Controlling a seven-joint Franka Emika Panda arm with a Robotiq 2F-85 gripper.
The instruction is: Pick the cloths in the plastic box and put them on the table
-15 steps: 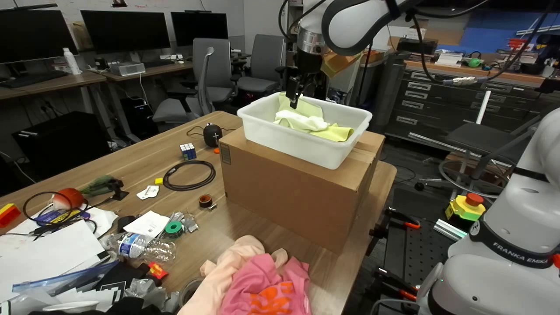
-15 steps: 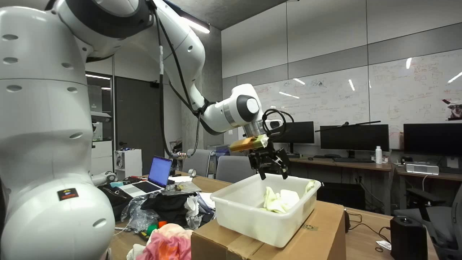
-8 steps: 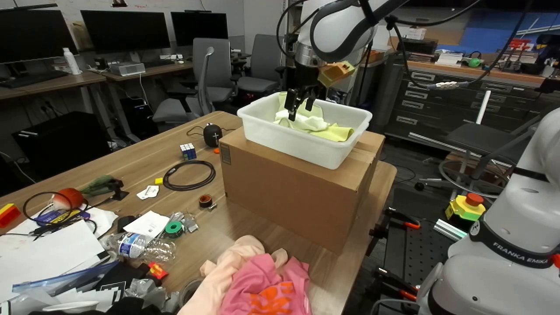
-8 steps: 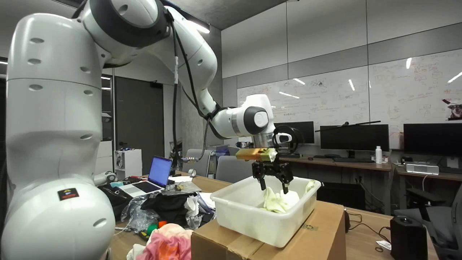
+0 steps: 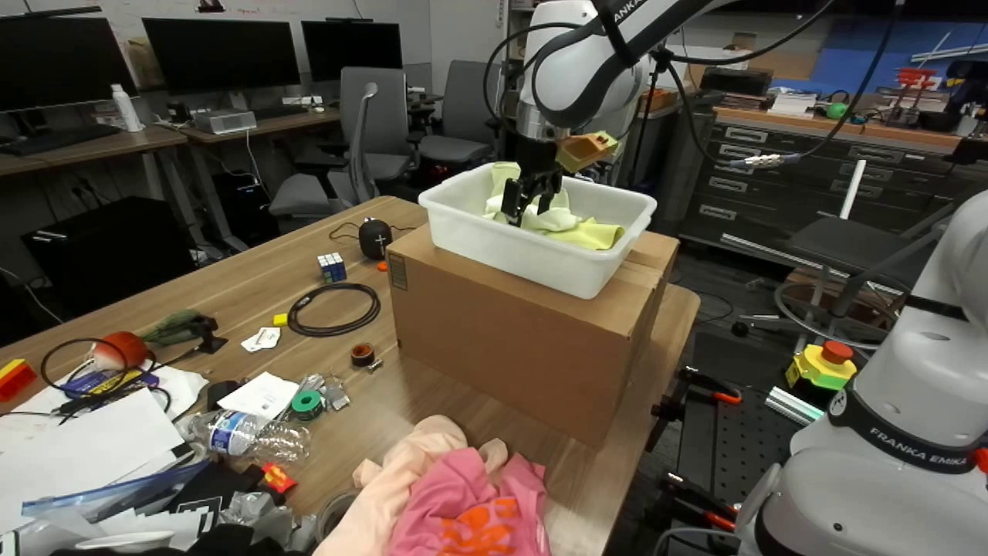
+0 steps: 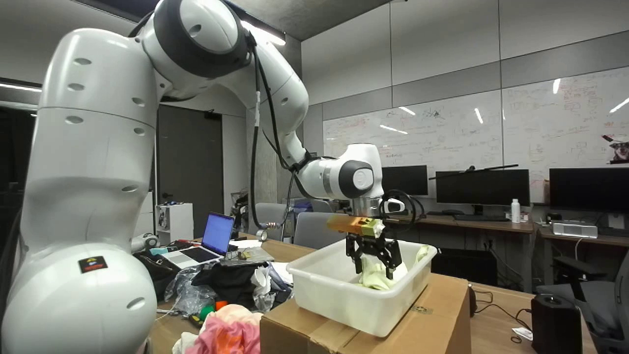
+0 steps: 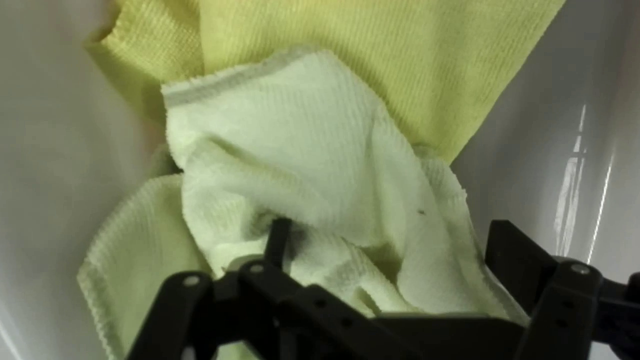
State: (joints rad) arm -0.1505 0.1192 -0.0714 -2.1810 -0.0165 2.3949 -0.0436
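Note:
A white plastic box (image 5: 532, 259) holds the cloths and also shows in an exterior view (image 6: 339, 300). A whitish-green cloth (image 7: 320, 140) lies crumpled, partly over a yellow cloth (image 7: 400, 65) in the wrist view. The yellow cloth shows at the box's near side in an exterior view (image 5: 590, 234). A pale green cloth part (image 5: 503, 176) rests against the far wall. My gripper (image 7: 392, 245) is open and points down inside the box, its fingers apart on either side of the whitish cloth. The left finger (image 7: 278, 242) presses into a fold. The gripper shows in both exterior views (image 5: 529, 210) (image 6: 374, 271).
The plastic box stands on a cardboard box (image 5: 509, 347) on the wooden table (image 5: 556, 471). Pink and peach clothes (image 5: 463, 494) lie in front of it. A bottle (image 5: 247, 436), a cable coil (image 5: 334, 309), a speaker (image 5: 375, 238) and a laptop (image 6: 216, 233) are also there.
The arm has moved down, lowering my gripper from above the box's rim to the whitish cloth inside. It has turned more upright. The cloths and box have not visibly moved.

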